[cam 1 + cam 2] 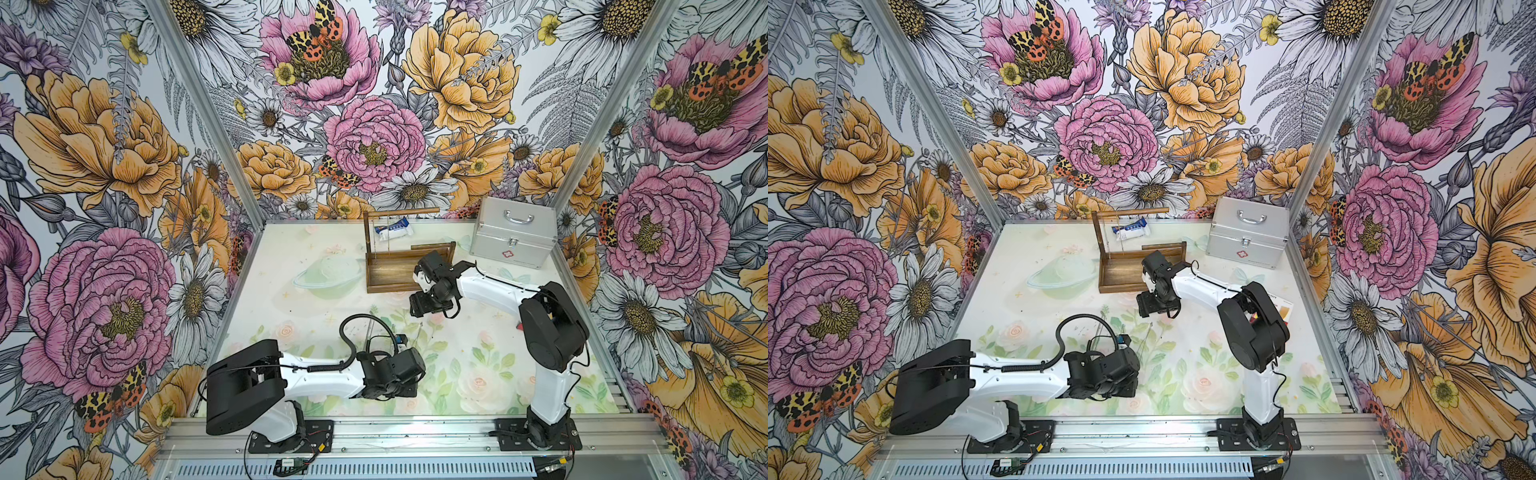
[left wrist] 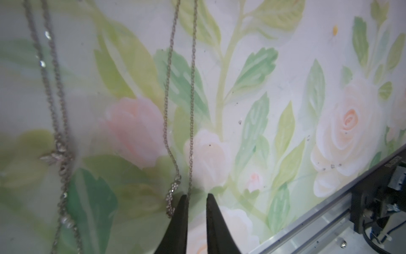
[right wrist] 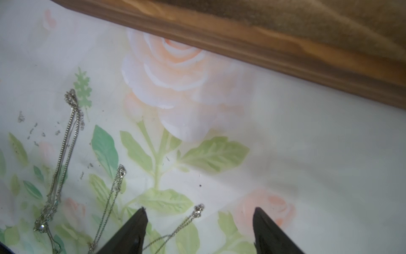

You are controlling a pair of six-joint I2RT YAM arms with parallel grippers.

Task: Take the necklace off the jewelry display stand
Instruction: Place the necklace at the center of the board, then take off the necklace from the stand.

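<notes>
Necklace [image 2: 191, 88], a fine silver chain, lies flat on the surface [image 1: 291, 316] toward 6 o'clock. One strand reaches the tip of the left gripper [image 2: 196, 195], whose fingers stand slightly apart with nothing pinched between them. A second chain [image 2: 55, 88] lies beside it.

At 12 o'clock the jewelry display stand [image 1: 390, 274] sits upright, with thin hanging chains [image 1: 389, 239] on its top rod [image 1: 401, 212]. The right gripper [image 3: 199, 209], fingers wide apart and empty, hovers just off the tray's 5 o'clock corner.

A silver case [image 1: 513, 235] stands at 1 o'clock, and a white-and-blue packet [image 1: 392, 230] lies behind the stand. Pale roses and leaves pattern the surface. Bold floral wallpaper [image 1: 374, 137] covers three walls, with aluminium posts [image 1: 202, 104] in the corners.
</notes>
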